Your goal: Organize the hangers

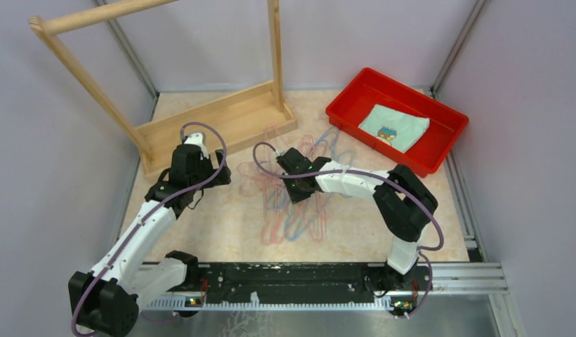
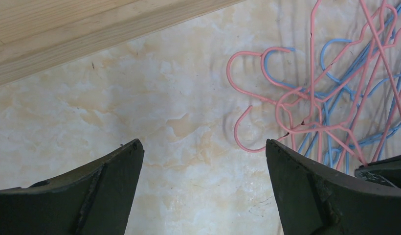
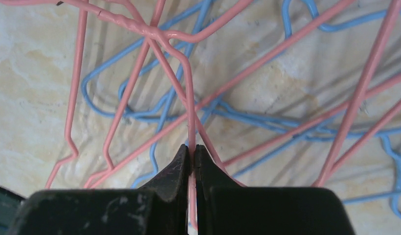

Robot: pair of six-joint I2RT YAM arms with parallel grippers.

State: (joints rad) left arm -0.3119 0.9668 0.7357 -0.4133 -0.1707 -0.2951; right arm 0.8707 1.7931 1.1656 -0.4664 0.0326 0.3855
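Note:
A tangled pile of thin pink and light blue hangers (image 1: pixel 299 214) lies on the marbled table in front of the wooden rack. My right gripper (image 1: pixel 299 191) is down in the pile. In the right wrist view it (image 3: pixel 192 147) is shut on one straight wire of a pink hanger (image 3: pixel 188 93), which runs between the pads; blue hangers (image 3: pixel 267 120) lie beneath. My left gripper (image 1: pixel 213 175) hangs wide open (image 2: pixel 202 143) over bare table just left of the pile. Pink hooks (image 2: pixel 241 137) and blue hooks (image 2: pixel 335 46) lie beside its right finger, and nothing is between its fingers.
A wooden hanging rack stands at the back left on a solid base (image 1: pixel 222 116), whose edge shows in the left wrist view (image 2: pixel 91 34). A red tray (image 1: pixel 420 95) at the back right holds a folded pale cloth (image 1: pixel 394 128). Grey walls enclose the table.

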